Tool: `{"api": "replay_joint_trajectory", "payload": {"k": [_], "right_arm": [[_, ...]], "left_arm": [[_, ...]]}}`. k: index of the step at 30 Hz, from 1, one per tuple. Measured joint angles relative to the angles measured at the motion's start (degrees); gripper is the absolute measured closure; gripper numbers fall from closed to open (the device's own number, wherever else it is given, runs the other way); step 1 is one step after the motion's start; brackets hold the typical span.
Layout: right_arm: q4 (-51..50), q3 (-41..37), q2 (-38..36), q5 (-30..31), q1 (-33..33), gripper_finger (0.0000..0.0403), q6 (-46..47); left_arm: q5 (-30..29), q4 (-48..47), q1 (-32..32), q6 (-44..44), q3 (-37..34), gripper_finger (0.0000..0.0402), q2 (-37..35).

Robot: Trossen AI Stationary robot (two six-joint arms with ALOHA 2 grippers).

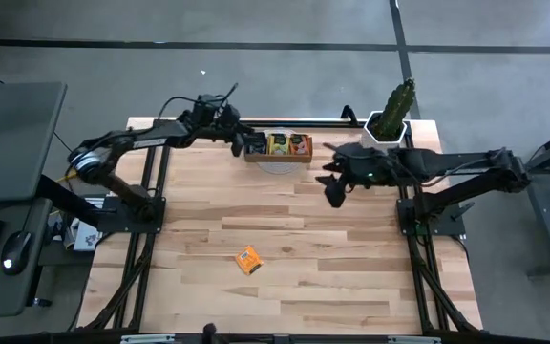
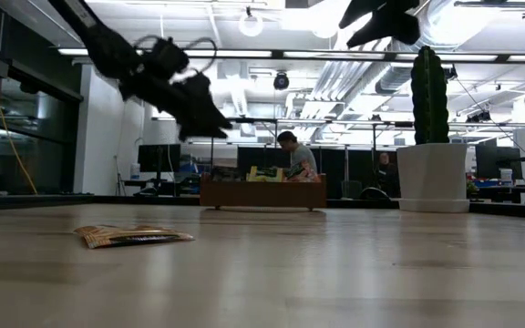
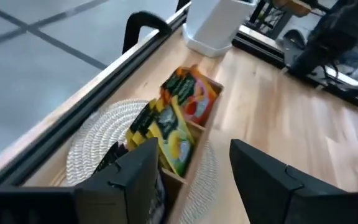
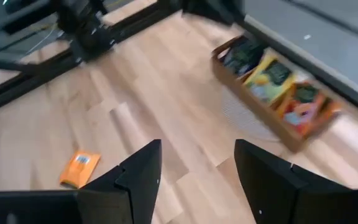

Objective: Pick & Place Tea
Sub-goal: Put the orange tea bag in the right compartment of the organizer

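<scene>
One orange tea sachet [image 1: 248,259] lies flat and alone on the bare wood of the worktop [image 1: 351,277], near its front and well apart from both arms. The other sachets stand packed in the wooden tray [image 1: 277,156] at the far edge: dark ones [image 4: 243,52] in one end compartment, yellow-green ones [image 4: 272,78] in the middle, orange ones [image 4: 303,106] at the other end. The tray rests on a pale woven mat [image 3: 98,134]. A white pot holding a cactus [image 1: 392,115] stands just beside it on the right.

The left gripper [image 1: 239,143] hangs above the tray's dark-sachet end, jaws parted with nothing between them. The right gripper [image 1: 333,191] is raised over the wood to the right of the tray, jaws wide and likewise empty; its wrist camera takes in both the tray and the lone sachet [image 4: 79,169].

The risks ahead look plain enough. The loose sachet is thin and lies flush on the wood, so jaws closing too high would slide over it or push it away, while a descent too low would press the fingertips into the worktop. With both arms close to the tray, a careless swing could knock it, the pot or the other arm.
</scene>
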Motion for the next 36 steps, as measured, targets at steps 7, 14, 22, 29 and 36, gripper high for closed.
{"api": "replay_joint_trajectory", "payload": {"k": [7,14,22,29,36], "right_arm": [[9.6,0.0,9.4,-9.4,1.0,0.0266,-3.4],[19.1,0.0,19.8,-15.7,3.8,0.0381,-7.4],[22.2,0.0,26.8,-17.9,7.2,0.0384,-6.3],[31.0,0.0,31.6,-22.0,7.9,0.04,-9.2],[38.9,0.0,37.4,-26.3,8.4,0.0402,-7.7]], "left_arm": [[-10.3,-25.5,-7.4,9.4,-0.1,0.0225,-13.9],[-20.1,-36.2,-26.3,3.3,-2.5,0.0273,-21.1],[-32.6,-35.7,-49.5,-18.9,-9.3,0.0391,-21.7],[-44.3,-29.3,-64.7,-38.2,-13.6,0.0398,-21.6],[-47.9,-28.2,-72.2,-49.7,-13.8,0.04,-17.9]]}}
